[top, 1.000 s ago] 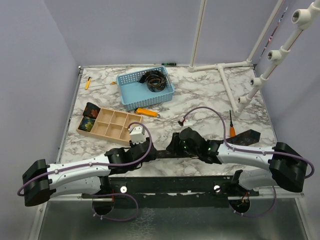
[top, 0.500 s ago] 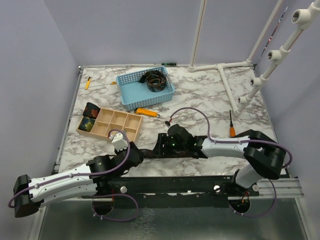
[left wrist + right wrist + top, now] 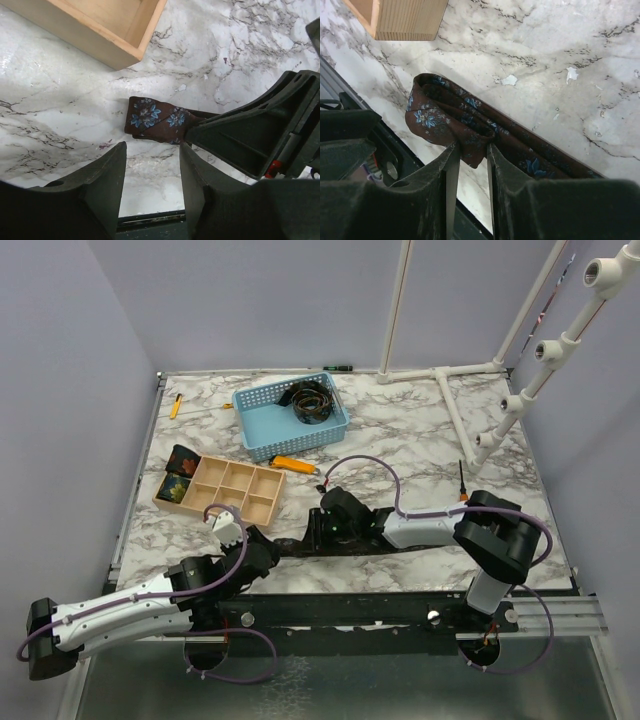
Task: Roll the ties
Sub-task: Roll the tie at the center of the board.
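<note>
A dark brown tie [image 3: 437, 117] with small blue flowers lies as a long strip along the table's near edge [image 3: 290, 546]. Its end is folded back on itself. My right gripper [image 3: 471, 148] is closing on a fold of this tie close to that end, low over the table [image 3: 318, 530]. In the left wrist view the tie's end [image 3: 155, 117] lies just ahead of my left gripper [image 3: 152, 167], which is open with only bare marble between its fingers. More ties sit coiled in the blue basket [image 3: 314, 400] and in the wooden organiser's left cells [image 3: 176, 485].
The wooden organiser [image 3: 240, 480] stands just beyond my left gripper, the blue basket [image 3: 262, 420] farther back. An orange-handled cutter [image 3: 295, 464] and an orange screwdriver [image 3: 463, 495] lie on the marble. A white pipe rack [image 3: 540, 370] rises at the right.
My right arm has reached left along the tie, and its gripper is closing on the fold. My left arm has drawn back toward the near left edge.
</note>
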Tool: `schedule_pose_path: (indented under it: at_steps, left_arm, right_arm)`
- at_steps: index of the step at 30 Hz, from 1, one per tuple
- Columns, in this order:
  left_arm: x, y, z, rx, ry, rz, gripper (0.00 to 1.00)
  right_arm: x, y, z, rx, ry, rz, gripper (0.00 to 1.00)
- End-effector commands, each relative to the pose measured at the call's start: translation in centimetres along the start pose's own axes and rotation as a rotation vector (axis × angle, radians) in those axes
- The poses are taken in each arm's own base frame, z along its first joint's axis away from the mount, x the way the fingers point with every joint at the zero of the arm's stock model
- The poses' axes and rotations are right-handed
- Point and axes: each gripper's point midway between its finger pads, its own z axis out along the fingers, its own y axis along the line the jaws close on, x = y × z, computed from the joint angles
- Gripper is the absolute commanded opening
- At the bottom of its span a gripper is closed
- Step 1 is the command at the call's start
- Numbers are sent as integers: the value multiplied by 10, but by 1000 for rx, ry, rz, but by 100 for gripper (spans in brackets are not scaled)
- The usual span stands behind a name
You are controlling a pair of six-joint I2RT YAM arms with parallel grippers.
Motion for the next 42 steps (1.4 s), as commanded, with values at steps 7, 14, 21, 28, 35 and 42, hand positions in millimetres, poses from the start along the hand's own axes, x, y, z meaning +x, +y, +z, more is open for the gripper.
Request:
schedule_pose_path:
  at_steps: [7, 14, 21, 28, 35, 42]
  left_arm:
    - [10, 14, 11, -32, -6, -2, 49]
    - [4, 11, 12, -31, -34, -15, 51]
    - [-2, 4, 13, -25, -54, 8, 51]
    - [-5, -9, 13, 54, -45, 4, 54]
    - [7, -6, 25, 81, 64, 1, 57]
    - [19, -3, 43, 97, 172, -39, 50]
  right_arm:
    - [-8, -28, 2, 71, -67, -160, 26]
    - [-2, -29, 1, 40, -50, -219, 23]
    - [10, -42, -1, 53, -34, -217, 23]
    - [23, -50, -1, 36, -19, -204, 22]
    - [32, -58, -2, 32, -5, -196, 22]
    - [36, -58, -2, 22, 0, -196, 22]
